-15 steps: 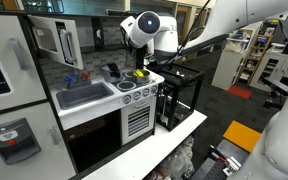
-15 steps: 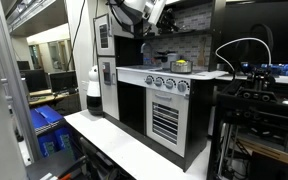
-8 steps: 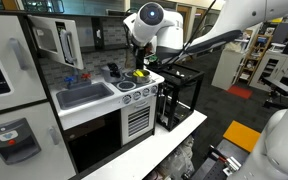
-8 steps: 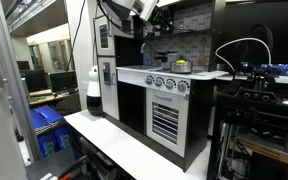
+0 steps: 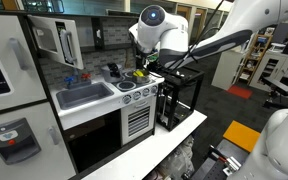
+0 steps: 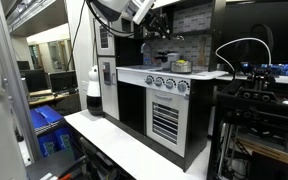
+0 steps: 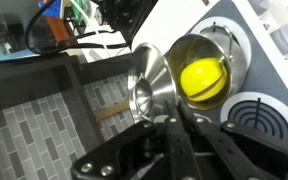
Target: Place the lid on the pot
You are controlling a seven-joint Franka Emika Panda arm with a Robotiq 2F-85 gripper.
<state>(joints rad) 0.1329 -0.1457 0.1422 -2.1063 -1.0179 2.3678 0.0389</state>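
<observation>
In the wrist view the silver lid [image 7: 149, 85] hangs tilted on edge, right beside the small silver pot [image 7: 202, 75] that shows yellow inside. My gripper [image 7: 174, 108] is shut on the lid's rim and holds it above the toy stove, next to the pot's left side. In both exterior views the gripper [image 5: 144, 66] [image 6: 162, 42] hovers just over the pot [image 5: 139, 75] [image 6: 181, 66] on the stove top. The lid is too small to make out there.
A taller silver and dark vessel [image 5: 113, 72] stands behind the pot. The grey sink [image 5: 84, 95] lies beside the stove. A burner ring [image 7: 259, 115] is next to the pot. A black frame rack [image 5: 179, 95] stands beside the toy kitchen.
The arm has swung in and lowered towards the stove, which brings the gripper with the lid close to the pot.
</observation>
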